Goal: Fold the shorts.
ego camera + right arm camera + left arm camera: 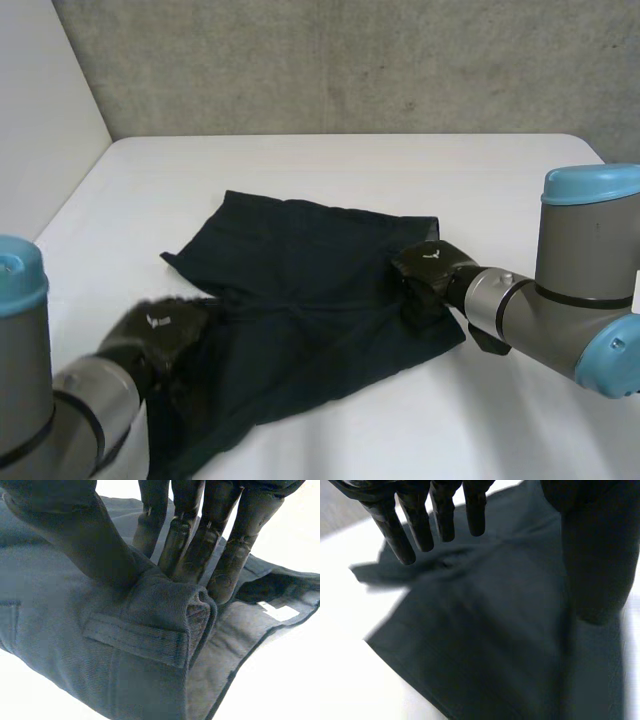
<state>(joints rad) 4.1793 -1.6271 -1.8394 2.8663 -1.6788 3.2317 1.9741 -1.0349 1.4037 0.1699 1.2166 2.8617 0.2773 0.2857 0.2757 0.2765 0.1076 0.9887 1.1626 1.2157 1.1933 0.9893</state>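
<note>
The right robot hand (430, 272) pinches the waistband (165, 605) of the shorts (300, 290), the left robot hand (160, 335) hovers open, and it should probably grip before any lift.

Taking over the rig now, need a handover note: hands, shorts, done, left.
Left hand: open, fingers straight over the shorts' end nearest its arm, gripping nothing.
Right hand: shut on the shorts, thumb and fingers pinching the waistband by a belt loop.
Shorts: spread on the white table.
Done: right grip taken; no finished fold seen.
Left: left grip, then the folds.
</note>
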